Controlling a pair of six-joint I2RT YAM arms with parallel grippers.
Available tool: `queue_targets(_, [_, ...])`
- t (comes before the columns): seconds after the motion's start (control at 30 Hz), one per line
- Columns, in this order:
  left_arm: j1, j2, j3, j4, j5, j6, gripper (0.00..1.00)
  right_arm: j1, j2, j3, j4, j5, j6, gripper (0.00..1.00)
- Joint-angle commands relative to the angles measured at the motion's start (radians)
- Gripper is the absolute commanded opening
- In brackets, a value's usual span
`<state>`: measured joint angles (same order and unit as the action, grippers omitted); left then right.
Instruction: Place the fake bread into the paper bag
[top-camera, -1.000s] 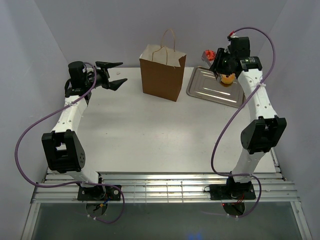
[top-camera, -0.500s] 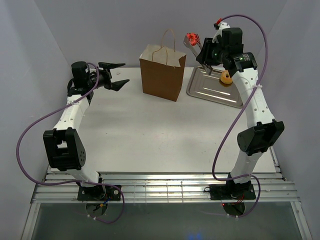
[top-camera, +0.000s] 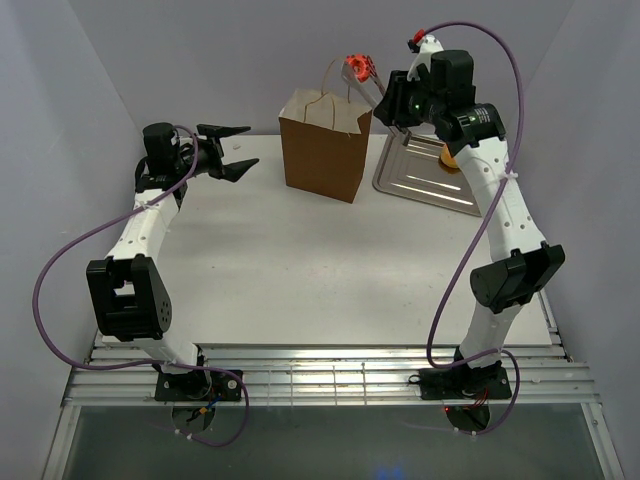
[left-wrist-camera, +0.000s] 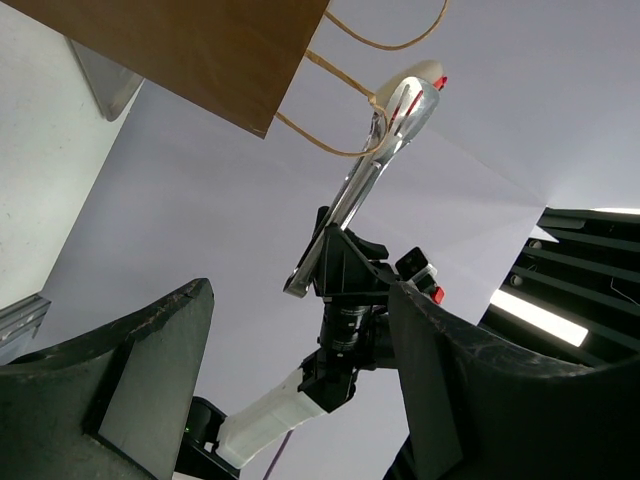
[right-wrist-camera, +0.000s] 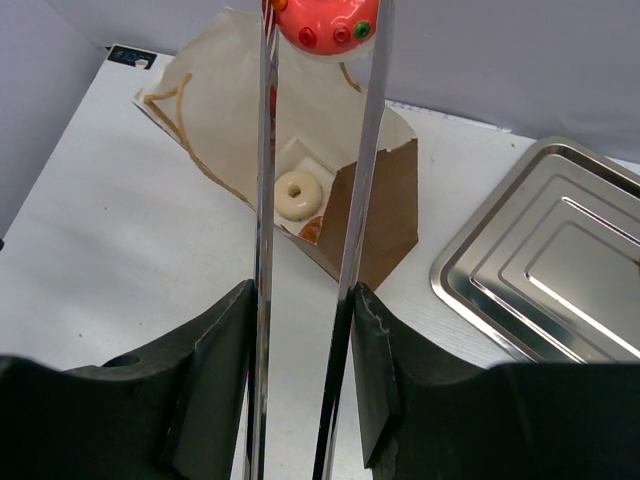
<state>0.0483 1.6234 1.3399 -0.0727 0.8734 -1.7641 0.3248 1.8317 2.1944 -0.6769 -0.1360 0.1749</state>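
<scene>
My right gripper (top-camera: 396, 102) is shut on the silver tongs (top-camera: 376, 88), seen as two long blades in the right wrist view (right-wrist-camera: 262, 250). The tongs pinch the red-topped tart (top-camera: 355, 68) (right-wrist-camera: 322, 22) in the air above the open brown paper bag (top-camera: 325, 143) (right-wrist-camera: 385, 215). Inside the bag lie a pale round pastry (right-wrist-camera: 297, 194) and a bit of an orange-brown one (right-wrist-camera: 312, 232). An orange pastry (top-camera: 449, 158) sits on the tray, partly hidden by the right arm. My left gripper (top-camera: 232, 150) (left-wrist-camera: 300, 390) is open and empty, left of the bag.
A flat silver tray (top-camera: 425, 178) (right-wrist-camera: 545, 260) lies right of the bag at the back. The bag's loop handles (top-camera: 338, 75) stand up beside the tart. Grey walls close in the table at the back and both sides.
My right arm has lifted the tongs with the tart off the tray and carried them left and up, to above the bag's opening. The left arm has barely moved.
</scene>
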Motion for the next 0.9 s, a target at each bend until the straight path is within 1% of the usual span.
queue_targets(0.0, [-0.005,-0.034,-0.002,0.040,0.007,-0.014,0.81,0.019,-0.012,0.056,0.073,-0.020,-0.021,0.32])
queue_targets(0.23, [-0.005,-0.045,-0.028,0.065,0.009,-0.037,0.81,0.060,-0.066,-0.018,0.073,0.016,-0.043,0.32])
queue_targets(0.57, [-0.005,-0.033,-0.005,0.063,0.012,-0.034,0.81,0.099,-0.025,0.019,0.060,0.016,-0.049,0.32])
queue_targets(0.73, [-0.005,-0.046,-0.027,0.065,0.013,-0.043,0.81,0.099,-0.014,0.033,0.054,0.021,-0.052,0.37])
queue_targets(0.87, [-0.005,-0.048,-0.028,0.065,0.012,-0.046,0.81,0.099,-0.017,0.024,0.054,0.021,-0.054,0.39])
